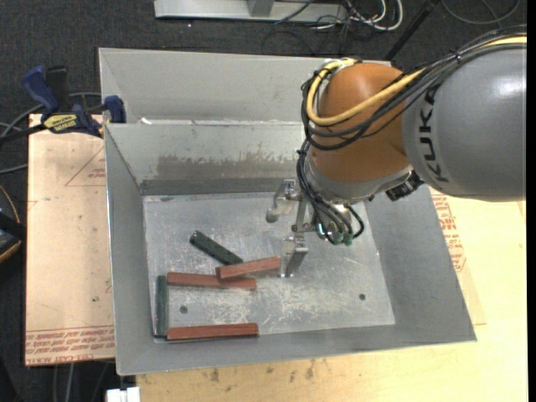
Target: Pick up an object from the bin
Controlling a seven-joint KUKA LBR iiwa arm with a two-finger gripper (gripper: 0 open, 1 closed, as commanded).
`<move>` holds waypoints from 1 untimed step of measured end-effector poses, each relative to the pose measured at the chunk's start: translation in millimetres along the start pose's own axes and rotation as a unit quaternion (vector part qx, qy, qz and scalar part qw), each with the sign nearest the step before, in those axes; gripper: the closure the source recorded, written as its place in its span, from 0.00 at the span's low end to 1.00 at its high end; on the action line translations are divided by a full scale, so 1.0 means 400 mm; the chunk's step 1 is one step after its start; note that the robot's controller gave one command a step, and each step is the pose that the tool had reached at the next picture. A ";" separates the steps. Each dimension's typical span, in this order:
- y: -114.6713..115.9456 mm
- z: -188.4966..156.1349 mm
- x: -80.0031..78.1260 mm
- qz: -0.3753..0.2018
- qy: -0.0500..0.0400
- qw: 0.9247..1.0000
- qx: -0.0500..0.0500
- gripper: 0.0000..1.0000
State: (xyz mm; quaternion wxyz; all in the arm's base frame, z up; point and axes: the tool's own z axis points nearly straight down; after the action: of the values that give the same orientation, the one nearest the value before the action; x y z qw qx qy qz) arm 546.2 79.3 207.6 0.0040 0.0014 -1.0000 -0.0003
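claw (293,260) (state: cannot tell) beside 1 of 3 brown bars (249,266) | 2 dark bars (215,248)

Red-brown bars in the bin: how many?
3. Front bar lies along the wall at the view's bottom; middle bar lies mid-floor; upper bar sits at its right end, reaching toward the gripper. The arm could hide more.

Five loose things are counted in the grey bin (126,224): three reddish-brown bars (212,332) and two dark green bars (215,248).
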 end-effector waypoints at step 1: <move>-0.001 -0.011 -0.004 0.001 -0.004 1.000 0.000 0.00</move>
State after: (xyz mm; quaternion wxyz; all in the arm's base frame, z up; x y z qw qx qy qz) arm 548.0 78.9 212.0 -0.0003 0.0003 -1.0000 -0.0006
